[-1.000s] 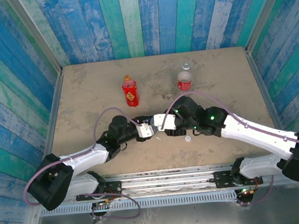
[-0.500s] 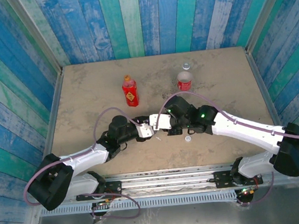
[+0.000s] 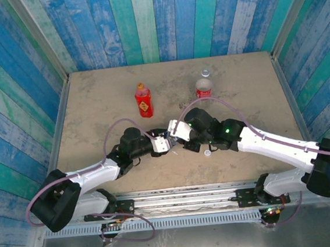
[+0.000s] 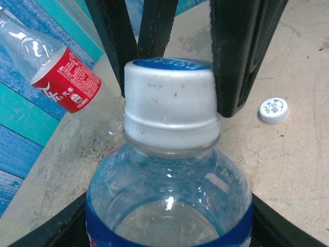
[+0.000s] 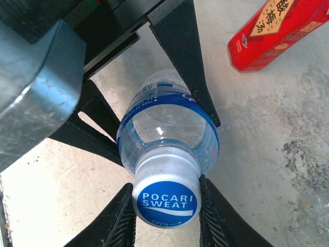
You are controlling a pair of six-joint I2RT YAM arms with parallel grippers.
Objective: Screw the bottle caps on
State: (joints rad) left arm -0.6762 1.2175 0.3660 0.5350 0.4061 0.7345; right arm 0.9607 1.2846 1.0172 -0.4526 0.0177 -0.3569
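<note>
The sandy table (image 3: 93,107) is walled in by blue and green planks (image 3: 161,19). The left arm (image 3: 94,174) and the right arm (image 3: 272,145) both reach in from the near edge, and their grippers meet just in front of the table's middle.

The left gripper (image 3: 162,144) is clamped around the body of a clear Pocari Sweat bottle (image 5: 167,123) with a blue label band. In the right wrist view its black fingers (image 5: 182,51) press against both flanks of the bottle, which is carried with its neck pointing toward the right arm.

The right gripper (image 5: 165,218) is closed on the blue-topped cap (image 5: 165,203). This cap has white ribbed sides and sits on the bottle's neck, with a ridged finger (image 5: 121,224) against each side of it. From the left wrist, the same cap (image 4: 169,100) sits square on the neck; how far it is threaded cannot be told.

Farther back on the table stand two more bottles, well apart from the grippers. The all-red bottle (image 3: 143,102) is left of centre, with an orange cap (image 3: 140,86) on top. The clear red-labelled bottle (image 3: 203,88) is right of centre.

A loose white cap (image 3: 207,152) lies flat on the table just near of the right gripper, touching nothing.
</note>
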